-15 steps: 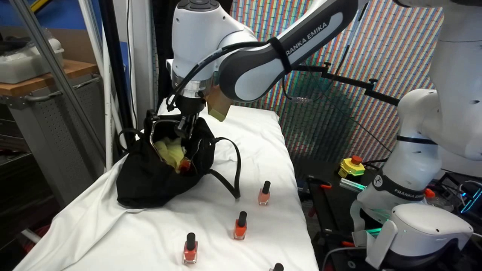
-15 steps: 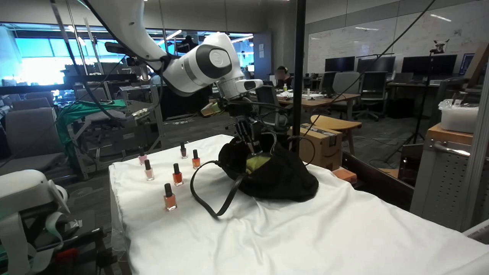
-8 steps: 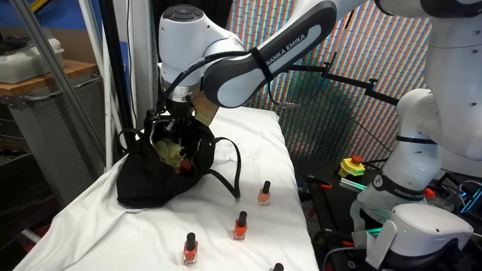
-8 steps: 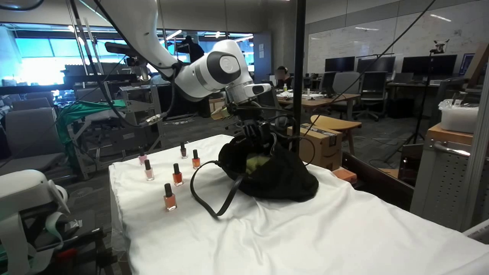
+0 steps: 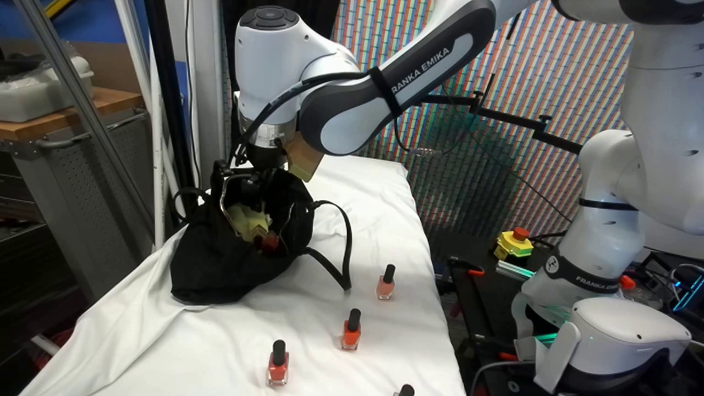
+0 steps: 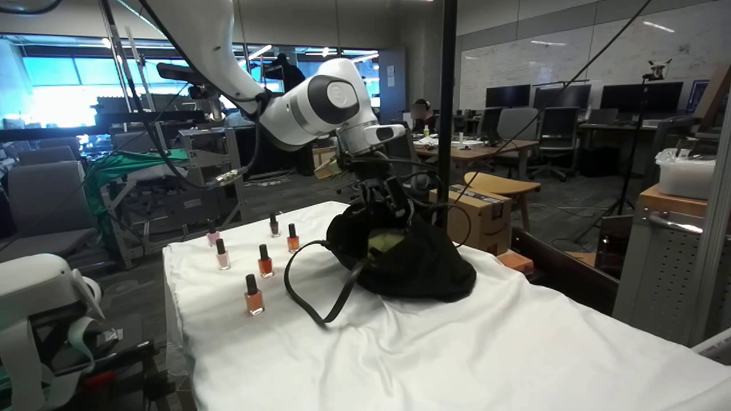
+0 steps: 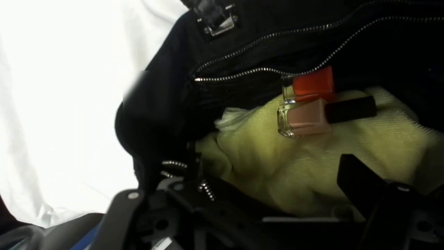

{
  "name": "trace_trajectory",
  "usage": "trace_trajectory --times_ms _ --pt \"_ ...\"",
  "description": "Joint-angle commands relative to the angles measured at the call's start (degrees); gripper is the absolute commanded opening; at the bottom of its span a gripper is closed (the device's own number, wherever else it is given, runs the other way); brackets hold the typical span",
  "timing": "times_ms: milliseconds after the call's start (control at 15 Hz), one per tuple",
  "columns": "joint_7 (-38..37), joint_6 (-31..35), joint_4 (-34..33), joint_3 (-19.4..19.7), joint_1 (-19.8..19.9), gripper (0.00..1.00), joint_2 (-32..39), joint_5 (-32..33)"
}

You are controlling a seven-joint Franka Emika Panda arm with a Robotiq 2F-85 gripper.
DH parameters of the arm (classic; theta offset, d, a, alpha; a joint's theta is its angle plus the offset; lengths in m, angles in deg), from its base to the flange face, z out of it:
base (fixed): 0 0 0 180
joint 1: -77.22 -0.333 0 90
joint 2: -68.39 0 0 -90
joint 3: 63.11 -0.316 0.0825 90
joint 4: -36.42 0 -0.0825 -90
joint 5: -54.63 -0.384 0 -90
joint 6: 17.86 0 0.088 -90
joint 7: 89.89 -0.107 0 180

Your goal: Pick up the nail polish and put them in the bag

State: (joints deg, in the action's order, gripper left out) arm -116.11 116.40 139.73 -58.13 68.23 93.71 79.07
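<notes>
Your jaws are standing wide apart in the mouth of the black bag point(image 5: 214, 272), gripping nothing, likely because you're at the release step: a pinkish bottle point(image 7: 307, 118) is lying on the yellow cloth point(image 7: 301, 166), probably being cushioned, with a red bottle point(image 7: 314, 83) just beside it. Six more nail polish bottles point(image 6: 265, 266) are standing upright, spaced apart on the white-draped surface point(image 6: 474, 342), presumably leaving grasping room. Behind, office desks point(image 6: 485, 152) and a whiteboard point(image 6: 514, 68) are filling the room.
</notes>
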Motion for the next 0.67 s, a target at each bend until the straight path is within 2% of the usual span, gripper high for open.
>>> trace_trajectory --times_ms 0,267,600 --pt "4.11 -2.12 8.00 -0.91 0.55 1.00 -8.57 -2.58" --pt "9.23 -5.26 17.47 -2.77 1.95 1.00 -18.44 -6.85" --pt "11.21 -8.24 27.56 -4.45 3.26 1.00 -28.76 -11.42"
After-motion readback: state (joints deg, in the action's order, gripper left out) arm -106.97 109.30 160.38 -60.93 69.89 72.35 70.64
